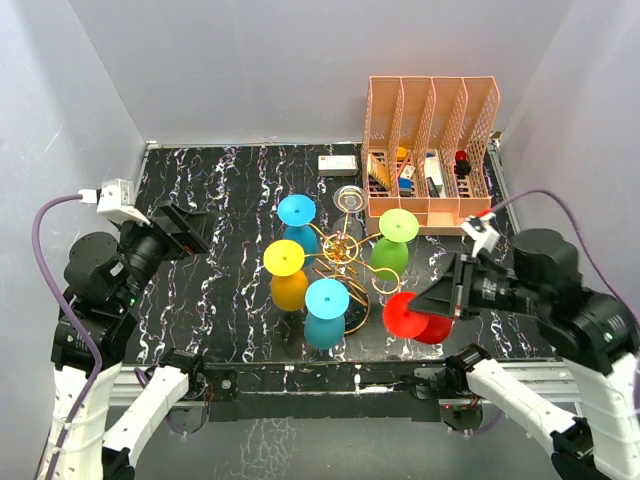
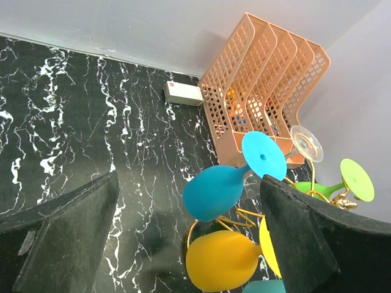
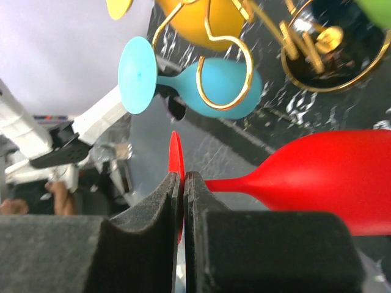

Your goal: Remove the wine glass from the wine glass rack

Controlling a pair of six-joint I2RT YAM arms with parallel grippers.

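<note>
1. While the left gripper (image 2: 189, 183) hangs with its jaws spread wide, left of the wine glass rack (image 1: 343, 250), the right gripper (image 3: 182, 177) is clamped tight on the rim of the red wine glass (image 3: 330, 177)'s foot.
2. We see the red glass just beside the rack's near right side, held well off upright. Its long axis runs from the foot, nearer the rack, out to the bowl, which points away from it.
3. Our right wrist view shows the pinch itself: the foot edge-on between the pads and the stem level. From above the fingers cover that contact, and we cannot tell whether glass and wire touch.
4. The overhead view alone takes in all the hung glasses: blue glass (image 1: 296, 211), yellow glass (image 1: 285, 259), teal glass, green glass and clear glass.
5. Everything stands on a black, white-veined table (image 1: 220, 290) inside plain grey walls (image 1: 250, 70), with an orange file organizer (image 1: 430, 120) behind the rack.
</note>
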